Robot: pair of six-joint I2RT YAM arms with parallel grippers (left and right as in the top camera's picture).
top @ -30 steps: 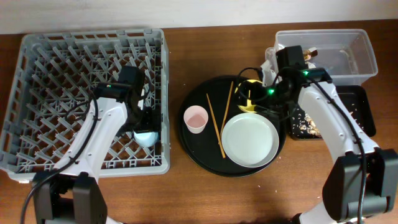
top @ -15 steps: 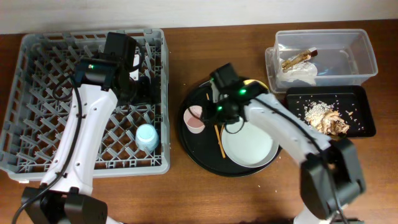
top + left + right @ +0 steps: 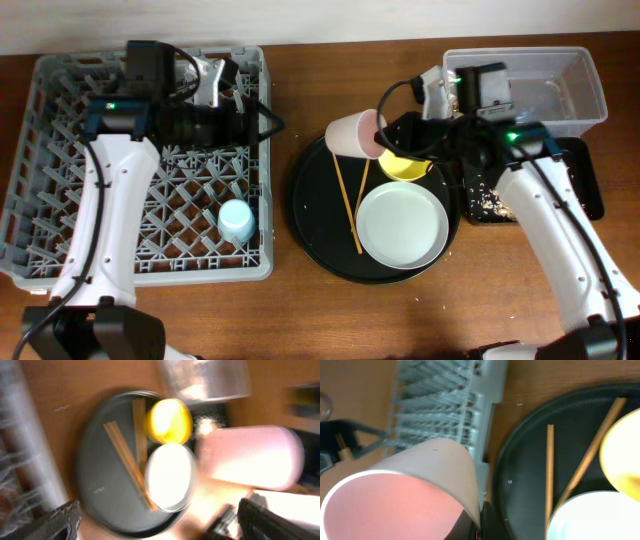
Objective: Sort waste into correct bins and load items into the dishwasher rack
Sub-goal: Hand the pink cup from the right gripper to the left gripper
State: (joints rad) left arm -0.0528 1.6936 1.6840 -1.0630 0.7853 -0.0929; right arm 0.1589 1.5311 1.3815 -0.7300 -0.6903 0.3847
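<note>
Dishwasher rack (image 3: 60,200) at table 9 o'clock. Light-blue cup (image 3: 237,218) in rack, 4 o'clock corner. Left gripper (image 3: 258,120) over rack's 2 o'clock edge, fingers wide apart, empty. Pink cup (image 3: 352,133) tipped sideways over 12 o'clock rim of round black tray (image 3: 315,225), right gripper (image 3: 385,135) clamped on it. On tray: chopsticks (image 3: 350,200) 9 o'clock, yellow bowl (image 3: 405,165) 1 o'clock, plate (image 3: 402,225) 4 o'clock.

Pink cup (image 3: 350,133), yel. bowl (image 3: 405,167), grey rack (image 3: 140,266).
</note>
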